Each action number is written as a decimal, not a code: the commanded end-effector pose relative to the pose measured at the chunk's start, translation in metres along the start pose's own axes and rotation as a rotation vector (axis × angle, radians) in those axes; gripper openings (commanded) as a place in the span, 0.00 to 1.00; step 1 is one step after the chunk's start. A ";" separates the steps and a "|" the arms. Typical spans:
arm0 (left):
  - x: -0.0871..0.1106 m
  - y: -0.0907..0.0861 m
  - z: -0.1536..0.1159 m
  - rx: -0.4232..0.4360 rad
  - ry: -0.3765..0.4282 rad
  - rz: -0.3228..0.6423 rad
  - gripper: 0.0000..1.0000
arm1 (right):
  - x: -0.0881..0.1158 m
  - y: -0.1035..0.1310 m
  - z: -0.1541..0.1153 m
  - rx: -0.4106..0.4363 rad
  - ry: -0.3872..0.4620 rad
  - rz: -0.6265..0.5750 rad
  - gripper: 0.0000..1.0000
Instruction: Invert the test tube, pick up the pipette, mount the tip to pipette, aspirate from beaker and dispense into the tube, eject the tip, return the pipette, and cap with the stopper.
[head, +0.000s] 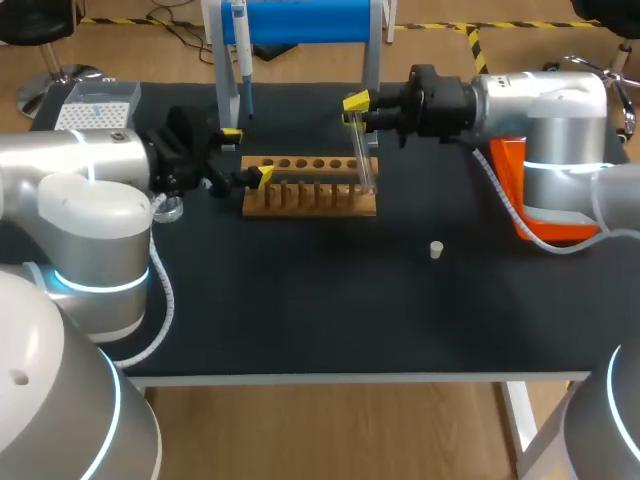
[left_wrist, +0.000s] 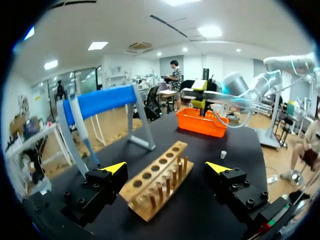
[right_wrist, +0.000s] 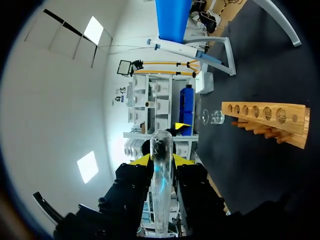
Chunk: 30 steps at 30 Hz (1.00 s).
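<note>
My right gripper (head: 357, 106) is shut on a clear glass test tube (head: 362, 155), which is held about level high over the right end of the wooden rack (head: 310, 186). In the right wrist view the tube (right_wrist: 161, 175) stands out between the fingers of the right gripper (right_wrist: 161, 160). My left gripper (head: 247, 155) is open, its fingers in the air near the rack's left end; nothing lies between the tips of the left gripper (left_wrist: 165, 168). The pipette (head: 240, 55) hangs on the blue stand (head: 300, 20). A small white stopper (head: 436, 249) lies on the mat.
An orange tray (head: 512, 195) sits at the right under my right arm. A glass beaker (head: 168, 209) stands left of the rack, and a tip box (head: 95, 106) at the back left. The black mat (head: 330, 310) stretches in front of the rack.
</note>
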<state>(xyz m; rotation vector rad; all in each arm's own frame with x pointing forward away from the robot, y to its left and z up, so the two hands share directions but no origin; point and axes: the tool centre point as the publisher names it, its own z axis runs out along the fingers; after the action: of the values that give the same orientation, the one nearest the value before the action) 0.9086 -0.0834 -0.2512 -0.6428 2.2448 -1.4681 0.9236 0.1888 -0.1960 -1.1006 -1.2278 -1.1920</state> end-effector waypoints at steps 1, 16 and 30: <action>0.009 -0.012 -0.003 0.348 -0.034 0.338 1.00 | 0.001 -0.001 -0.001 -0.002 -0.002 -0.002 0.00; 0.026 -0.025 0.005 0.502 0.155 0.578 1.00 | 0.001 -0.001 -0.001 -0.002 -0.002 -0.002 0.00; 0.049 -0.034 -0.007 0.494 -0.148 1.045 1.00 | 0.001 -0.001 -0.001 -0.002 -0.002 -0.002 0.00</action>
<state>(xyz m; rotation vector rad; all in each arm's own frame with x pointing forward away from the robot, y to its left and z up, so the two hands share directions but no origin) 0.8841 -0.1177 -0.2170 0.3692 1.8080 -1.4433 0.9235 0.1887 -0.1959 -1.1012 -1.2279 -1.1928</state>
